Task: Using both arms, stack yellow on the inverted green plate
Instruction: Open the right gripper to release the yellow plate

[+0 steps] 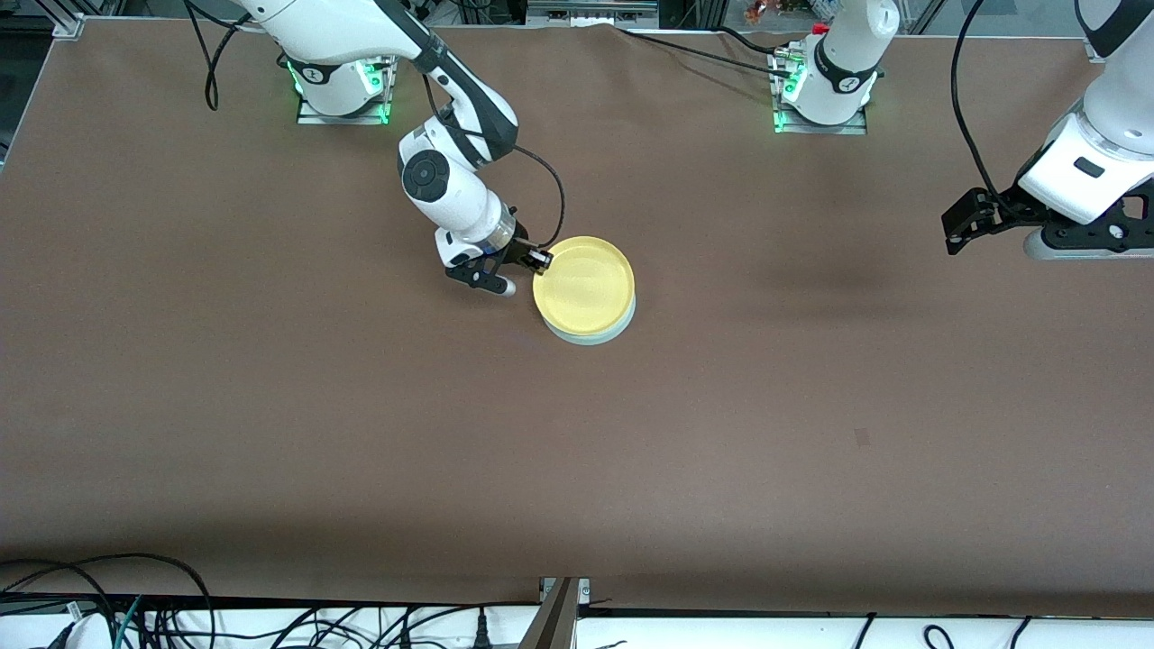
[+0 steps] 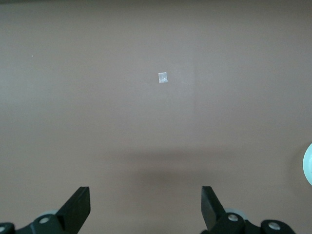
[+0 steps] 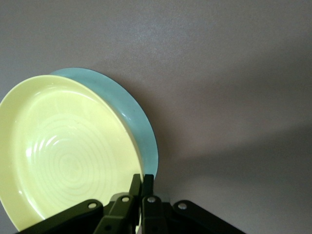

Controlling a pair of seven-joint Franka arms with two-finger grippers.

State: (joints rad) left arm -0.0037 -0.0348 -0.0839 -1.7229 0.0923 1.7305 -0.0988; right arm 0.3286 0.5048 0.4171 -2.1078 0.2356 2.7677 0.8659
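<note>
The yellow plate (image 1: pixel 584 284) lies right side up on top of the pale green plate (image 1: pixel 595 335) in the middle of the table; only the green plate's rim shows beneath it. My right gripper (image 1: pixel 539 260) is shut on the yellow plate's rim, at the edge toward the right arm's end. In the right wrist view the fingers (image 3: pixel 136 184) pinch the yellow plate's (image 3: pixel 63 156) rim, with the green plate (image 3: pixel 134 119) showing beside it. My left gripper (image 1: pixel 969 221) is open and empty, held above the table at the left arm's end; its own view shows it (image 2: pixel 145 204) over bare table.
The brown table (image 1: pixel 361 433) carries a small pale square mark (image 1: pixel 862 438), also seen in the left wrist view (image 2: pixel 163 77). The arm bases stand along the edge farthest from the front camera. Cables hang below the nearest edge.
</note>
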